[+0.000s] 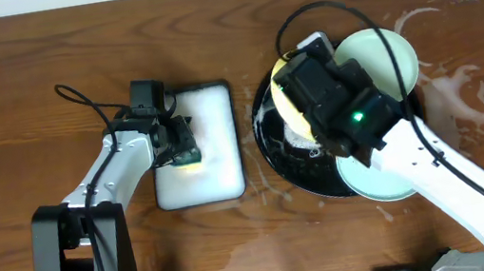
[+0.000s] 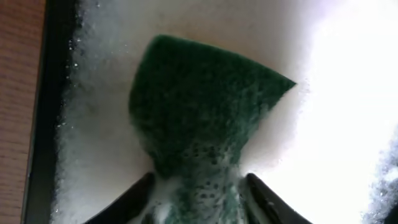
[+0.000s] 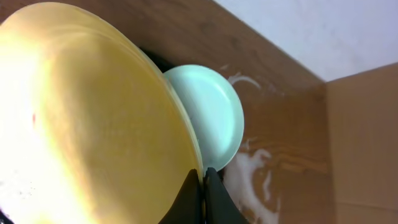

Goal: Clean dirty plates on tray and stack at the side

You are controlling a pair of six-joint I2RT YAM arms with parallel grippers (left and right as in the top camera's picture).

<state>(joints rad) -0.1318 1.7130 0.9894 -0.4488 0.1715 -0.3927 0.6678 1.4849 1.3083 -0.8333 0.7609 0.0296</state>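
My right gripper (image 3: 203,180) is shut on the rim of the pale yellow plate (image 3: 93,118) and holds it tilted on edge above the black tray (image 1: 267,136). The yellow plate also shows in the overhead view (image 1: 283,96). One mint-white plate (image 1: 399,59) lies at the tray's far right edge and also shows in the right wrist view (image 3: 214,112). A second mint-white plate (image 1: 379,182) lies at the tray's near right edge. My left gripper (image 2: 198,183) is part open around a green sponge (image 2: 199,106), pressed into the suds of the white foam tray (image 1: 204,103).
Soapy smears (image 1: 466,88) lie on the wooden table right of the black tray, and a wet patch (image 1: 250,250) sits near the front edge. A cardboard wall (image 3: 367,143) stands at the right in the right wrist view.
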